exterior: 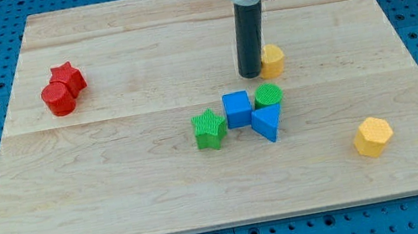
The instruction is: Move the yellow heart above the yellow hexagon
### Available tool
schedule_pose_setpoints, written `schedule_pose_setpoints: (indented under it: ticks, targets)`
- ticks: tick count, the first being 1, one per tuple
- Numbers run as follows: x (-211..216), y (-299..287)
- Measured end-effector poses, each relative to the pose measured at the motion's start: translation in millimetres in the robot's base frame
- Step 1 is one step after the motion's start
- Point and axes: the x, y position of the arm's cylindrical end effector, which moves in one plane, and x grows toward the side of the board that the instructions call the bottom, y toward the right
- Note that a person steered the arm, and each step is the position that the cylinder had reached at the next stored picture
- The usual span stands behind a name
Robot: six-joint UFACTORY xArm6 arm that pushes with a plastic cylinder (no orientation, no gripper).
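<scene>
The yellow heart (273,59) lies on the wooden board (115,167), right of the middle, partly hidden behind my rod. My tip (253,73) rests on the board just left of the heart, touching or nearly touching it. The yellow hexagon (373,136) lies at the view's lower right, well below and to the right of the heart.
Below my tip is a cluster: a green cylinder (267,95), a blue cube (237,109), a blue triangle (267,122) and a green star (209,128). A red star (68,77) and a red cylinder (58,99) sit together at the view's left.
</scene>
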Motion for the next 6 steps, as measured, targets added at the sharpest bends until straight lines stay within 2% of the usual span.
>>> schedule_pose_setpoints:
  ticks: [1, 2, 3, 4, 5, 6]
  targets:
    - [-19, 1]
    - [-17, 58]
    - [30, 83]
    - [51, 109]
    - [32, 111]
    - [41, 140]
